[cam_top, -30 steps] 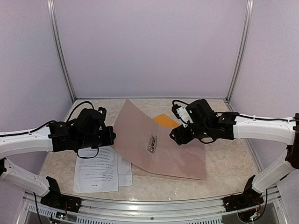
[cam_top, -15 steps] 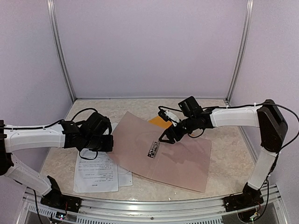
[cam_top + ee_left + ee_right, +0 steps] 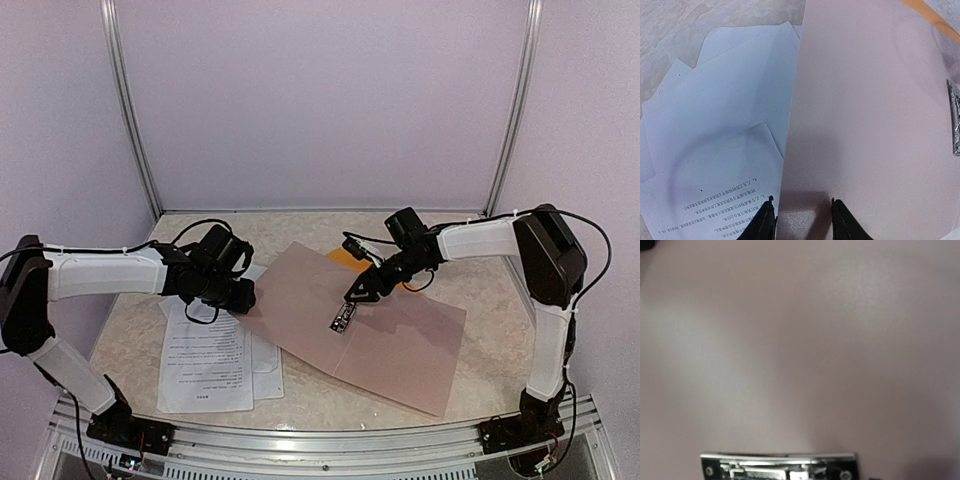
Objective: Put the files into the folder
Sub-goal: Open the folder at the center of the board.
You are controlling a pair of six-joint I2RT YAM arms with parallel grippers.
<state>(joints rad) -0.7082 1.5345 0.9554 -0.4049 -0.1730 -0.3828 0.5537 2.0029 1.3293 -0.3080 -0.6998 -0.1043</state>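
The folder (image 3: 400, 340) lies open, metal clip (image 3: 343, 318) showing, its left edge overlapping the scattered files (image 3: 205, 360).

The left cover of the folder (image 3: 400, 335), raised a second ago, has dropped nearly flat, and the whole folder has slid towards the right. My left gripper (image 3: 245, 298) has parted its jaws at the cover's edge. My right gripper (image 3: 357, 292) has reached forward and down, close to the clip (image 3: 342, 318).
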